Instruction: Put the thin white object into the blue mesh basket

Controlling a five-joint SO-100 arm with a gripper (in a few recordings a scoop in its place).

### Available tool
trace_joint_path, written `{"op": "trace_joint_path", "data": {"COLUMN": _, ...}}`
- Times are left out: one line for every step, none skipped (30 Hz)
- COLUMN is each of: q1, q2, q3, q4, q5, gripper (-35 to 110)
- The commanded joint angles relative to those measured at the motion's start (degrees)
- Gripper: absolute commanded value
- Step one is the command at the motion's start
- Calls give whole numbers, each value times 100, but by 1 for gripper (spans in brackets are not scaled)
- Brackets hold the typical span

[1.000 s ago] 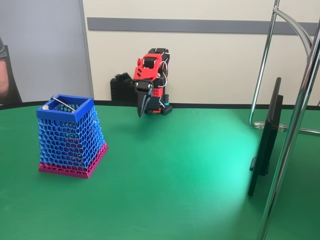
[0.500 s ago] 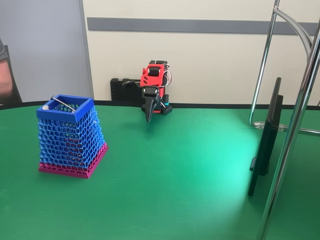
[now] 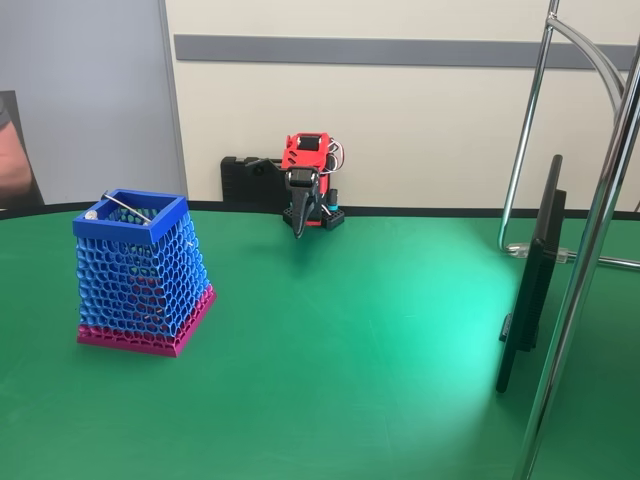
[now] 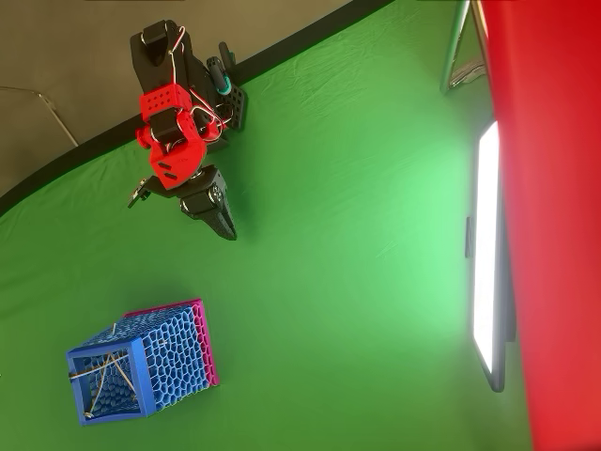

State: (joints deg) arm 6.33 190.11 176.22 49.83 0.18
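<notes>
Where screen point(image 3: 530, 275) stands, green table point(image 3: 350, 340) open

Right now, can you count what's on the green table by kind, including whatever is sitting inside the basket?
Blue mesh basket: 1
Grey metal rod in the basket: 1
Thin white objects in the basket: at least 2
Robot arm, gripper over the table: 1
Flat screen on its stand: 1
Total: at least 6

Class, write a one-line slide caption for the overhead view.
Red arm folded at the table's far edge, gripper shut, apart from the blue mesh basket on the green table.
</notes>
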Motion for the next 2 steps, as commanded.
{"op": "trace_joint_path", "data": {"q1": -18, "q2": 53, "q3": 44, "q4": 9, "q5": 26, "gripper": 1}}
{"op": "trace_joint_path", "data": {"q1": -18, "q2": 53, "q3": 44, "q4": 9, "q5": 9, "gripper": 1}}
